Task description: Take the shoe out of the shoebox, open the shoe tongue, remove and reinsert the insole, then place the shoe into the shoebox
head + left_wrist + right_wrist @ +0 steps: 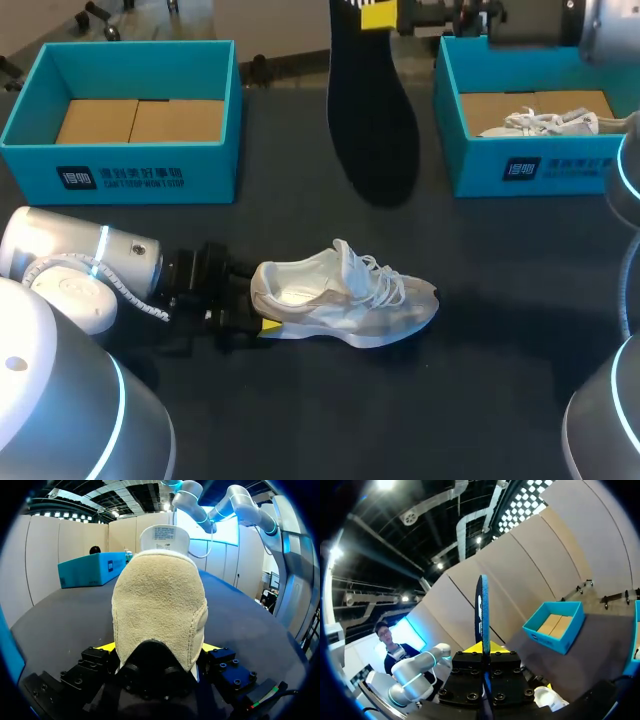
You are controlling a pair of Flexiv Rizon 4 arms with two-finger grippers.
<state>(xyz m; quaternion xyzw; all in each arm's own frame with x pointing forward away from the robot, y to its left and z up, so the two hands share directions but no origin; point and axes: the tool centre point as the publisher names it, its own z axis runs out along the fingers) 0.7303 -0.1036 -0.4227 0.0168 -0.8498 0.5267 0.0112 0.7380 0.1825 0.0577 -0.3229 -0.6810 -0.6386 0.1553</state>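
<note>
- Left gripper (258, 302), near left, is clamped on the heel of the white sneaker (345, 300), which lies on its sole on the table (480, 390), toe pointing right.
- Right gripper (378, 15), far centre, pinches the black insole (372, 130), raised between the left shoebox (120, 172) and the right shoebox (520, 168).

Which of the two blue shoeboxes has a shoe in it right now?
The shoebox at the table's right: a white shoe lies inside. The left shoebox shows only bare cardboard.

Dark matte table (500, 330); beige panel walls (65, 545) behind; bright ceiling lights (385, 484), possibly exposed ducts (462, 530) overhead
</note>
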